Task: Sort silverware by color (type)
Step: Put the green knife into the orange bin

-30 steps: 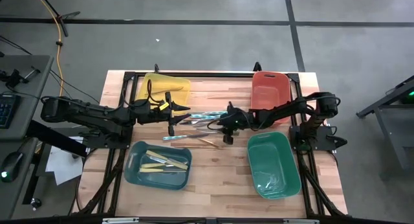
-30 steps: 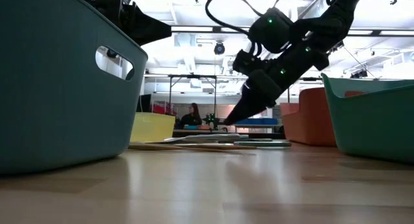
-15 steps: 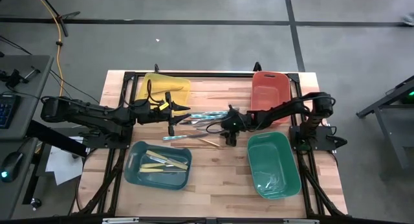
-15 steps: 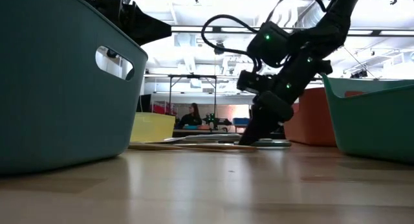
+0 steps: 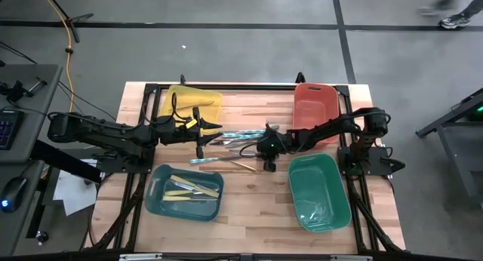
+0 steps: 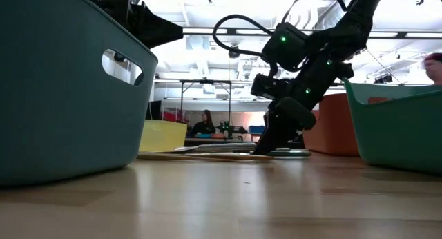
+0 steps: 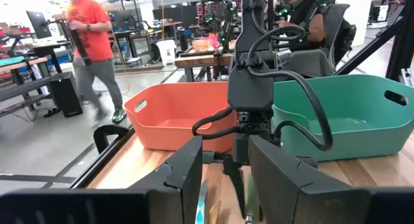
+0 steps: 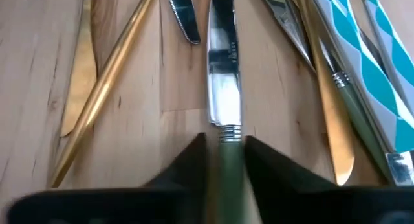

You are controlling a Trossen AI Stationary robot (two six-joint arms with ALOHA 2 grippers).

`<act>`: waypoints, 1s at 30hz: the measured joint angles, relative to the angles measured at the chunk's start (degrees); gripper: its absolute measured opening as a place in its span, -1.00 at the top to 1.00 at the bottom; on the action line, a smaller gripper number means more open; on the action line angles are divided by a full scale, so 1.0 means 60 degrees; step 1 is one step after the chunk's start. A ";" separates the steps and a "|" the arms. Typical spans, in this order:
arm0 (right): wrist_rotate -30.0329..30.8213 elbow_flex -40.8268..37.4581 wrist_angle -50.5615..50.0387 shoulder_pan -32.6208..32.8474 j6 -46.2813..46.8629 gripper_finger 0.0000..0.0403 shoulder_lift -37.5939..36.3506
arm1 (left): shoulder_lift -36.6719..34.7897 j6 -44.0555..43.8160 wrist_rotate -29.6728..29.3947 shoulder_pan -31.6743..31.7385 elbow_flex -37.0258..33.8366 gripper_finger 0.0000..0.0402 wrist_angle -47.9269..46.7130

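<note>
Over the table's left, the left gripper point(image 5: 202, 136) waits, fingers parted. At centre, among the loose silverware point(image 5: 230, 149), the right gripper point(image 5: 266, 161) is closing on a green-handled knife point(image 8: 224, 114).

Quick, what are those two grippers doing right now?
Left gripper: open, empty, beside the pile.
Right gripper: closing on the green handle of a knife lying on the table.
</note>
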 joint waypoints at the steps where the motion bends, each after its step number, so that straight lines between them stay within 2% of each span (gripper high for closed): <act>1: 0.0007 0.0000 -0.0004 0.0000 -0.0010 0.74 0.0000 | 0.0000 0.0000 0.0000 0.0000 -0.0001 0.41 0.0000; 3: -0.0030 0.0000 -0.0011 -0.0007 -0.0114 0.88 -0.0007 | 0.0000 0.0000 0.0000 0.0000 -0.0002 0.41 0.0000; 8: -0.0060 -0.0007 -0.0004 -0.0011 -0.0251 0.82 -0.0007 | 0.0000 0.0000 0.0000 0.0000 -0.0002 0.41 0.0000; 11: -0.0062 -0.0011 -0.0004 -0.0011 -0.0307 0.90 -0.0011 | 0.0000 0.0000 0.0000 0.0000 -0.0002 0.41 0.0000; 17: -0.0097 -0.0036 0.0054 -0.0018 -0.0353 0.90 -0.0102 | 0.0000 0.0106 0.0000 0.0000 -0.0002 0.41 -0.0004; 23: -0.0058 -0.0119 -0.0397 -0.0022 -0.0447 0.90 -0.0813 | 0.0000 0.0331 0.0000 0.0000 0.0000 0.41 -0.0087; 26: -0.0020 -0.0096 -0.0530 -0.0005 -0.0533 0.99 -0.1233 | -0.0049 0.0331 0.0000 0.0000 -0.0002 0.41 -0.0162; 30: 0.0261 -0.0138 -0.0858 0.0101 -0.0611 0.96 -0.1419 | -0.0381 0.0328 -0.0054 -0.0001 -0.0002 0.41 -0.0751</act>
